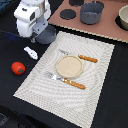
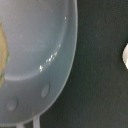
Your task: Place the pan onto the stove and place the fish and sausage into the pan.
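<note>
The blue-grey pan (image 1: 48, 35) sits on the dark table off the stove's near corner, at the placemat's far corner on the exterior view's left. My gripper (image 1: 37, 36) hangs right over the pan's near side; its fingers are hidden, so I cannot tell if they are open or shut. In the wrist view the pan (image 2: 40, 50) fills most of the picture, with two rivets and the handle's root showing. The white fish (image 1: 30, 52) lies on the table in front of the pan; a white sliver (image 2: 125, 55) is likely it. The red sausage (image 1: 18, 68) lies nearer still. The pinkish-brown stove (image 1: 107, 29) is at the back.
A taller grey pot (image 1: 91, 13) stands on the stove beside black burner discs (image 1: 66, 14). A pale bowl (image 1: 123, 17) is at the far right. The striped placemat (image 1: 100, 70) holds a beige plate (image 1: 69, 66), a fork (image 1: 65, 80) and a knife (image 1: 82, 57).
</note>
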You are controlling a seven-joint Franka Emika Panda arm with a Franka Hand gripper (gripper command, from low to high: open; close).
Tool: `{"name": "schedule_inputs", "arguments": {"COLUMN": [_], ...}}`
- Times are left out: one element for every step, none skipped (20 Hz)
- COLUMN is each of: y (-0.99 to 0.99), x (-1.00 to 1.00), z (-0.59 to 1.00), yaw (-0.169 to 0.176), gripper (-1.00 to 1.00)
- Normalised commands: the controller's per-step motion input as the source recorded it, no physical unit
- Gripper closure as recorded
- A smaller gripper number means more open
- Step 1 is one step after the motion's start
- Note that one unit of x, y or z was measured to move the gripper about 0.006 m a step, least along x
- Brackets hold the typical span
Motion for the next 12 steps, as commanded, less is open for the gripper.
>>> {"name": "schedule_inputs", "arguments": {"y": [0.10, 0.10, 0.12, 0.11, 0.10, 0.10, 0.11, 0.11, 0.08, 0.08, 0.09, 0.10], "x": [0.00, 0.02, 0.05, 0.05, 0.03, 0.01, 0.03, 0.02, 0.03, 0.06, 0.07, 0.08], "z": [-0.35, -0.34, -0.34, -0.33, -0.33, -0.33, -0.31, -0.29, -0.21, -0.15, -0.17, -0.15], "yaw": [-0.017, -0.017, -0.021, -0.021, -0.021, -0.021, -0.020, -0.019, -0.016, -0.013, -0.013, -0.012], "gripper": [-1.00, -1.00, -1.00, -1.00, -1.00, -1.00, -1.00, -1.00, -1.00, -1.00, 1.00, 1.00]}}
